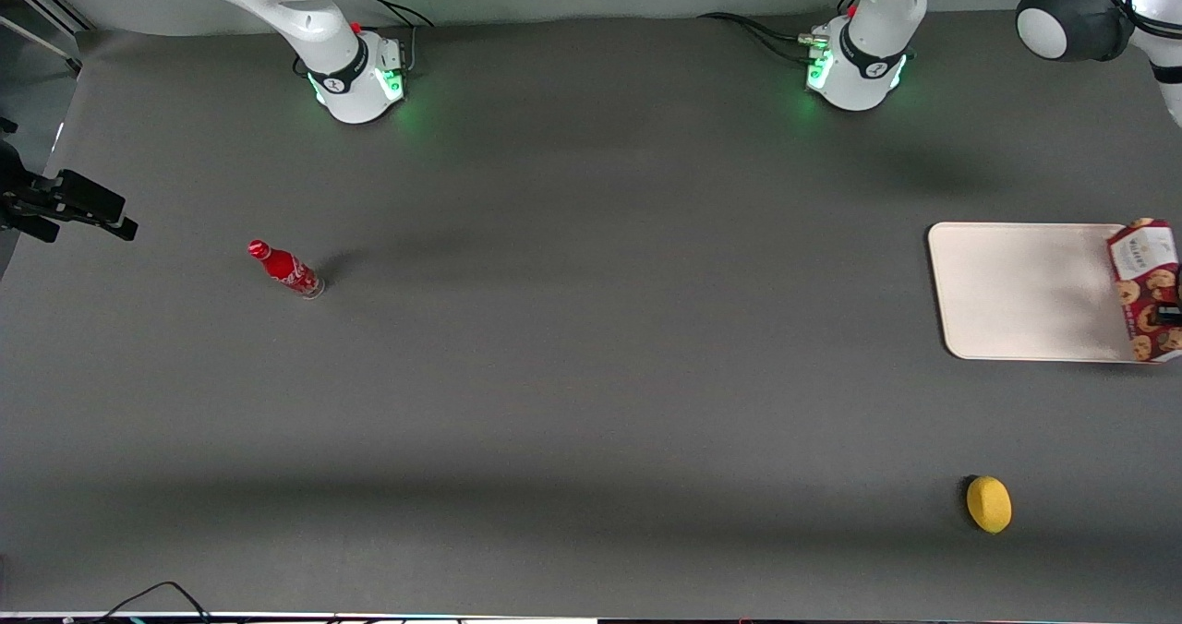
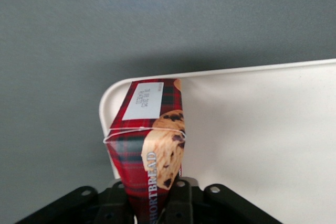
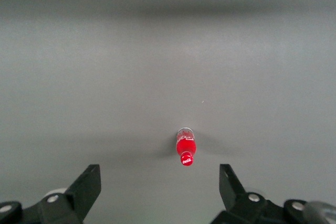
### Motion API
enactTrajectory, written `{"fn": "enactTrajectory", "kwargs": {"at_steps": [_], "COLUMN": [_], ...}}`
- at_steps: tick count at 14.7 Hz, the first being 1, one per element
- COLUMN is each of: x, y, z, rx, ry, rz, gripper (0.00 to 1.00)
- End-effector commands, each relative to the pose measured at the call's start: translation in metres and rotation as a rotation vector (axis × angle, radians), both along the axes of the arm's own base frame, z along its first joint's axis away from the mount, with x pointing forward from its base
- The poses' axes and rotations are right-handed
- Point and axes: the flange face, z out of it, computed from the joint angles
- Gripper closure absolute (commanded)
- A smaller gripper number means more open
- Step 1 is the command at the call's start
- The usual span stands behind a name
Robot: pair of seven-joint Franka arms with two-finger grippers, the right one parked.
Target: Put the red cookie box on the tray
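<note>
We see the gripper clenched on the red cookie box, which hangs over the tray edge at 3 o'clock. Risk: if released here, the box prob tips off the rim.

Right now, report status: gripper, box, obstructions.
Gripper shut on red cookie box, held above the tray at its working-arm end. Box not yet set down. Tray surface bare; lemon and red bottle well clear.
</note>
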Motion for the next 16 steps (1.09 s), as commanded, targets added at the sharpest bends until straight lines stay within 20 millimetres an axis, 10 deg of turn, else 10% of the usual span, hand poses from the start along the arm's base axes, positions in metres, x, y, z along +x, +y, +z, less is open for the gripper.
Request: {"fn": "enactTrajectory", "kwargs": {"at_steps": [1, 4, 9, 12, 16], "x": [-0.002, 0.010, 0.028, 0.032, 0.009], "y": [-0.005, -0.009, -0.057, -0.133, -0.273], "z": [0.008, 0.037, 0.194, 0.302, 0.392], "rx": [-0.019, 0.003, -0.060, -0.087, -0.064], "ry": [-0.031, -0.040, -0.024, 0.014, 0.055], "rz": [0.008, -0.021, -0.051, 0.027, 0.149], "gripper": [0.00, 0.00, 0.00, 0.00, 0.00]}}
